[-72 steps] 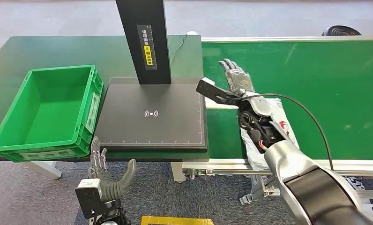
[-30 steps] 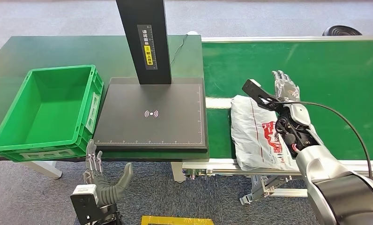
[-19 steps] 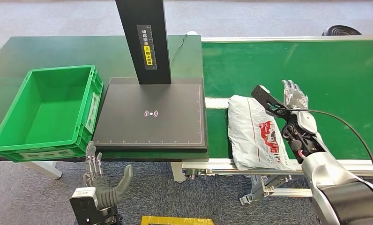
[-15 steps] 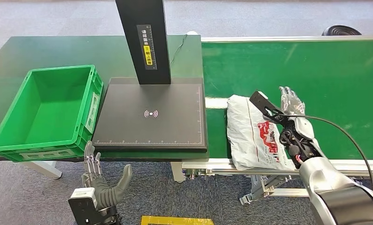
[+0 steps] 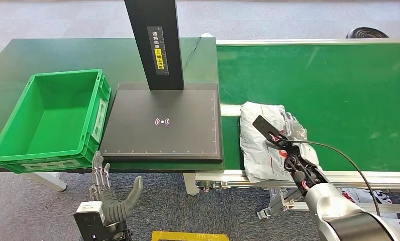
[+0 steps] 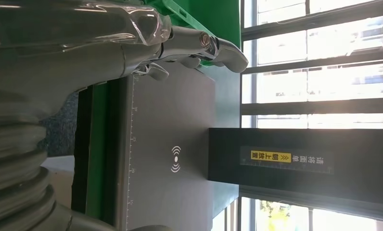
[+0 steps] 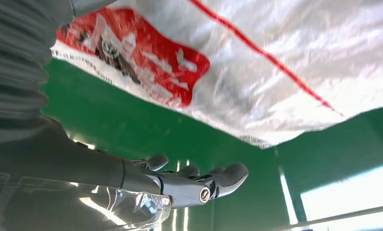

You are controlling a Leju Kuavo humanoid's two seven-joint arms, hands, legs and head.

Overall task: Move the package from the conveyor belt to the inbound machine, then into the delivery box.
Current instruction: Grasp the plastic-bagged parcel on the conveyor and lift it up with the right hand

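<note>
your right hand (image 5: pixel 291 131) rests over the white package (image 5: pixel 258 143) on the green conveyor belt (image 5: pixel 338 90), fingers (image 7: pixel 213 180) extended, gripping nothing. your left hand (image 5: pixel 110 198) hangs open above grey carpet (image 5: pixel 47 211), in front of the bench (image 5: pixel 37 55).

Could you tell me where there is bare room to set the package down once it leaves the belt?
The black scanner pad between the green box and the belt is bare; so is the box's floor. It is crowded where the right hand meets the package.
</note>
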